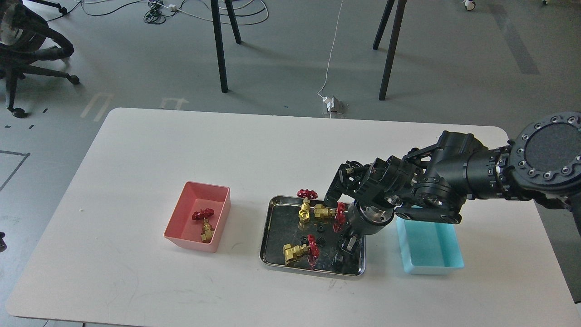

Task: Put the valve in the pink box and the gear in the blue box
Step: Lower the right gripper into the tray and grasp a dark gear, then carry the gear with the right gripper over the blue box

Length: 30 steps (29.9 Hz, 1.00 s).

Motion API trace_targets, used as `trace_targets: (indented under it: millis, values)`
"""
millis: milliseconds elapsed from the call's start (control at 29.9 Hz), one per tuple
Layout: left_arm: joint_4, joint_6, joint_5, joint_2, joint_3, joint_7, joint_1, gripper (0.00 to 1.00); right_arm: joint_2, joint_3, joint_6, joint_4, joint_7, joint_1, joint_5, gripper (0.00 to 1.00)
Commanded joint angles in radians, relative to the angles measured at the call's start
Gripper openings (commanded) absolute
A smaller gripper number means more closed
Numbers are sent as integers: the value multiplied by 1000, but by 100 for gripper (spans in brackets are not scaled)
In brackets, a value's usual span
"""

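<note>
You have a grey floor (431,59) with cables (159,11). Behind your white table (181,145): black table legs (220,45), an office chair (27,45).

The steel tray (268,236) at table centre is crowded: three valves (297,252) are spread across it, and small gears (321,242) lie between them. Its 3 o'clock side is overhung by the right arm (445,186), whose gripper (347,245) is lowered into the tray. Part of the blue box (431,254) is also covered. The pink box (199,222), at 9 o'clock, is unobstructed from above; one valve lies inside.
</note>
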<state>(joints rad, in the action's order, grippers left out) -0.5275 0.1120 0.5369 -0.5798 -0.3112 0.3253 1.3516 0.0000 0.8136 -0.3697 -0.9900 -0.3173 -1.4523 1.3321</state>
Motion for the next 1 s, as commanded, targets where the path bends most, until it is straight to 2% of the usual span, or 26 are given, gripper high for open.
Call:
trace_targets:
  millis: [0, 134, 435, 635, 802, 869, 903, 970]
  values:
    - [0, 0, 0, 0, 1, 0, -2, 99, 0, -28, -11, -56, -3, -57, -54, 12]
    - [0, -2, 2, 0, 1, -2, -2, 99, -23, -34, -14, -157, -3, -140, -120, 12]
    - [0, -3, 3, 2, 1, -2, 0, 99, -449, -30, -43, -358, -5, -191, -133, 13]
    - [0, -3, 3, 2, 3, -2, 11, 99, -639, -25, -48, -384, -5, -131, -122, 13]
    - [0, -2, 5, 2, 3, -2, 12, 99, -680, -36, -44, -351, -5, -60, -110, 17]
    - [0, -3, 5, 2, 3, -2, 12, 99, -673, -50, -43, -316, -3, -43, -110, 24]
    - [0, -3, 5, 2, 3, -2, 12, 99, -670, -59, -41, -303, -3, -28, -110, 32]
    - [0, -3, 5, 2, 3, -3, 12, 99, -670, -79, -35, -285, -2, -1, -114, 58]
